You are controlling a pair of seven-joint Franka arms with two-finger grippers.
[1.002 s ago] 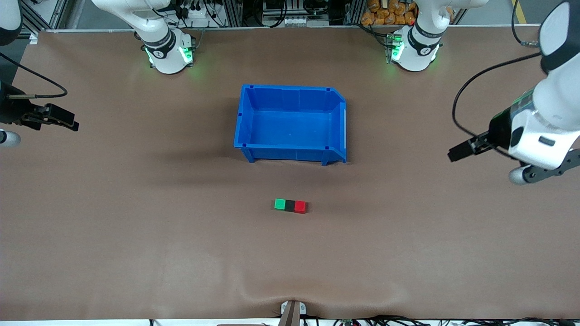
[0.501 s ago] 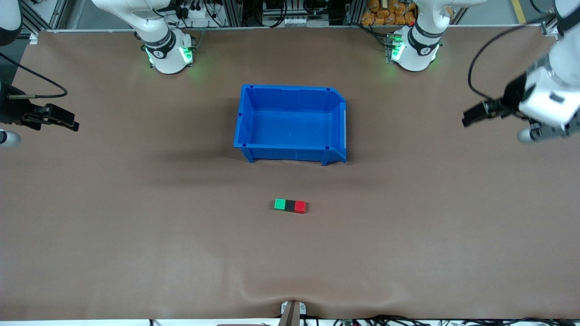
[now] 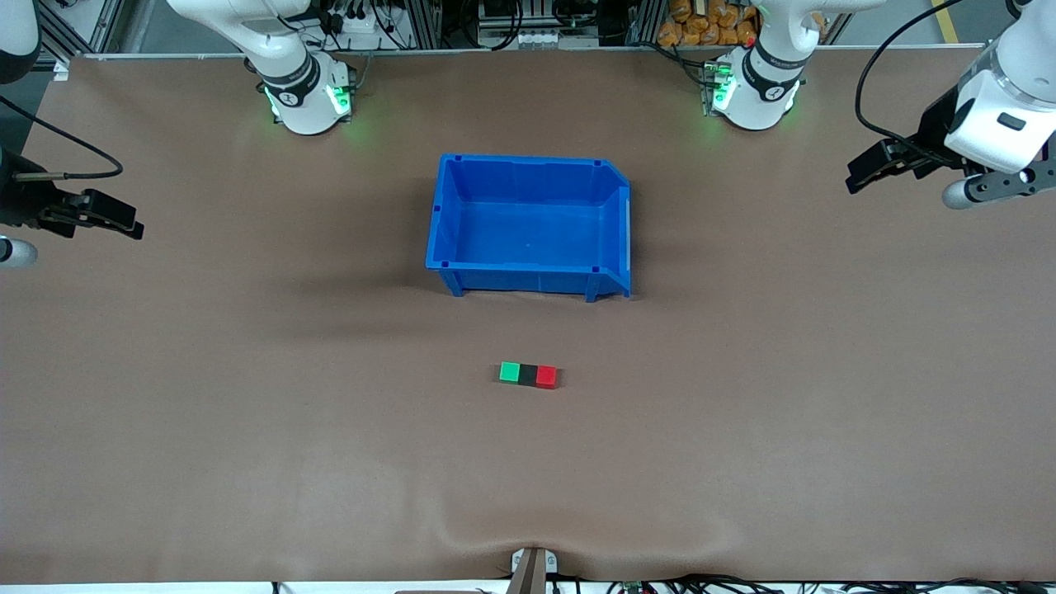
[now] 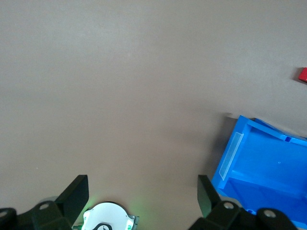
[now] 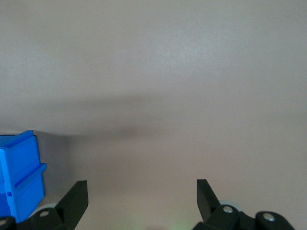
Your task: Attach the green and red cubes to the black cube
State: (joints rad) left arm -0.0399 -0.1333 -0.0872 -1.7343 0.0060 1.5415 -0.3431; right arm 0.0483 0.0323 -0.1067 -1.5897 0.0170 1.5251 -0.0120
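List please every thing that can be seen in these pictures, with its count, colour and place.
green cube: one, bright green, touching the black cube on the side toward the right arm's end of the table.
black cube: one, black, in the middle of the row.
red cube: one, red, touching the black cube toward the left arm's end.
bin: one, blue, nothing seen in it, farther from the front camera than the row.
table: one, brown.
left gripper: open, holding nothing, over the table's left-arm end.
right gripper: open, holding nothing, over the right-arm end.

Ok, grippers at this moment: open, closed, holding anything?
Left gripper: open, empty, up over the left arm's end of the table.
Right gripper: open, empty, waiting over the right arm's end.
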